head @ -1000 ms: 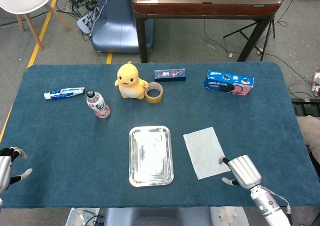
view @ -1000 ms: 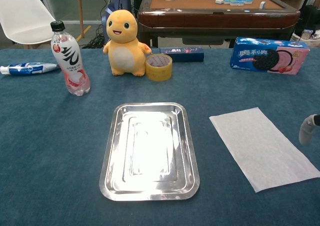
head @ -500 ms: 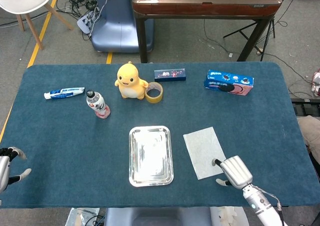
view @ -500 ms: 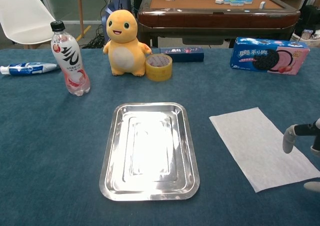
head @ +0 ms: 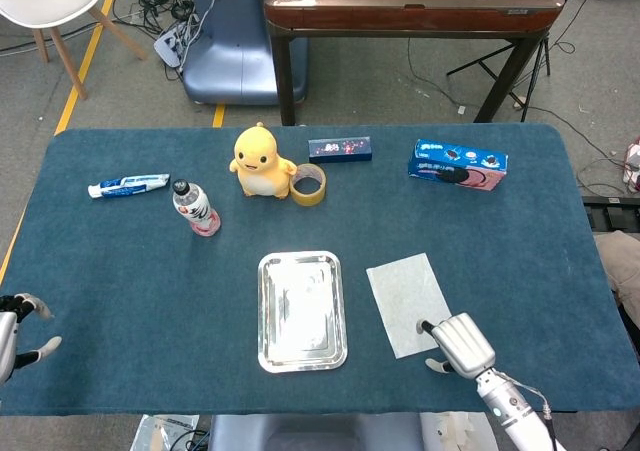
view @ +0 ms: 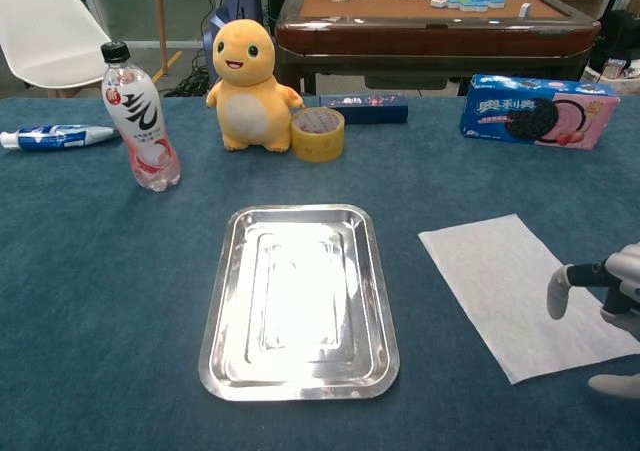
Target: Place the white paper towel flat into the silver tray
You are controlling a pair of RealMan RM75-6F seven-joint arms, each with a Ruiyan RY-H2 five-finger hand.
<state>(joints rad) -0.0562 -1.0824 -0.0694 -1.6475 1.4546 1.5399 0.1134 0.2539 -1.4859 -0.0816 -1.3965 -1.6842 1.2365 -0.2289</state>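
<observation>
White towel (head: 407,302) lies flat on the blue table (head: 120,271), just right of the silver tray (head: 302,310) at lower centre of the frame, a strip of bare cloth between their edges. Right hand (head: 458,343), fingers spread, holds nothing and sits at the towel's lower right corner, one fingertip over its edge; left hand (head: 14,331) is at the lower left table edge, fingers apart. Bottle (head: 196,208), duck (head: 260,161) and tape (head: 308,183) stand above the tray, well apart from it.
</observation>
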